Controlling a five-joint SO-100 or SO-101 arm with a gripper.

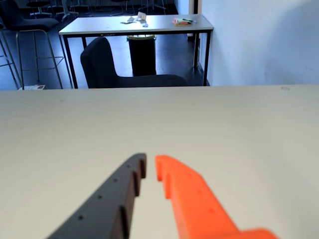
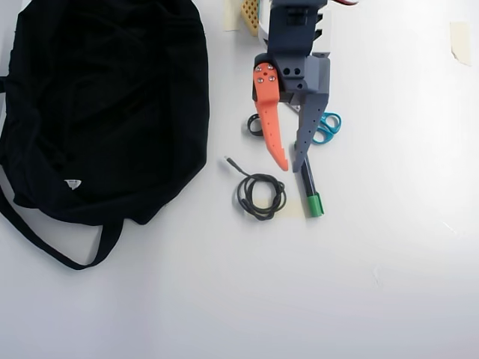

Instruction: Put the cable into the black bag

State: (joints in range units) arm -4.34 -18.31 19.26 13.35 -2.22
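Cable [image 2: 261,195] lies coiled loosely on the white desk [image 2: 389,284], its short straight plug end pointing up-left in the overhead view. The claw [image 2: 290,166] hangs just above the coil in that view, empty, its orange and dark grey fingers only a narrow gap apart. Well off to the left sprawls the black bag [image 2: 105,105], strap trailing below it. A green-capped pen [image 2: 312,196] lies just right of the cable, blue-handled scissors [image 2: 328,126] and a small black ring [image 2: 254,124] sit partly under the arm. In the wrist view the fingertips [image 1: 139,167] point across bare desk.
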